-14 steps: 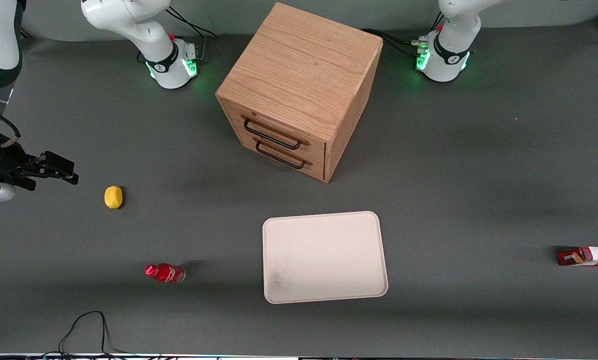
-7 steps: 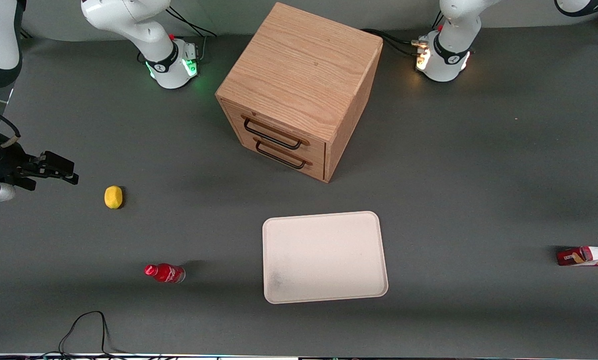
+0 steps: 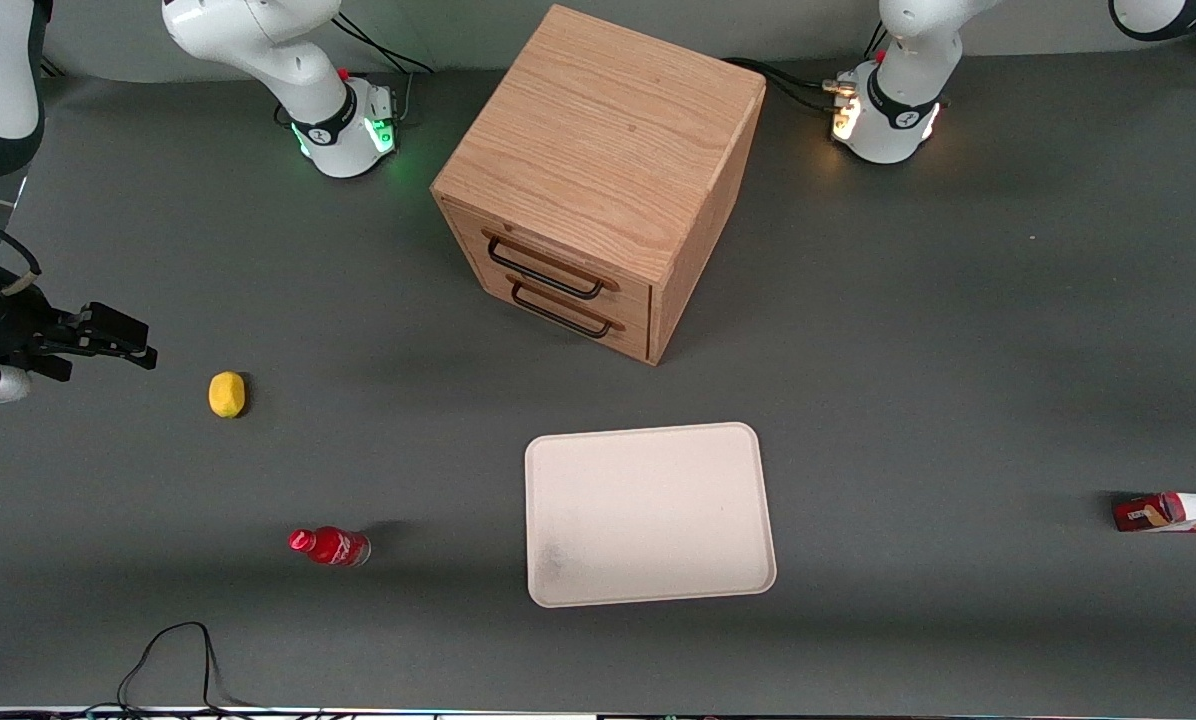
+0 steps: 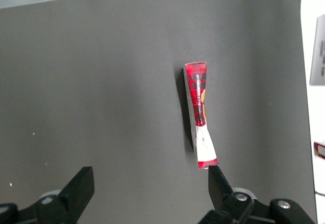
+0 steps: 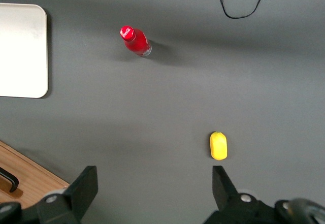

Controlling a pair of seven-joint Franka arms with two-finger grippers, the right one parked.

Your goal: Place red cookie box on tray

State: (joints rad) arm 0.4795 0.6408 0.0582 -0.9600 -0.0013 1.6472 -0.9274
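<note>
While the gripper point(image 4: 150, 188) hovers spread wide, the red cookie box point(image 4: 200, 116) (long, narrow carton) lies flat below.

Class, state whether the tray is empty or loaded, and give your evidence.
Empty. The tray shows only bare cream surface; the red cookie box lies on the table below the open gripper, toward the working arm's end.

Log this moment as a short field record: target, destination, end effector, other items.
target: red cookie box, flat on the table at the working arm's end, not held
destination: tray, nothing on it, nearer the front camera than the wooden cabinet
end effector: left one, open, above the table beside the box, holding nothing
other items: lemon, small red bottle
</note>
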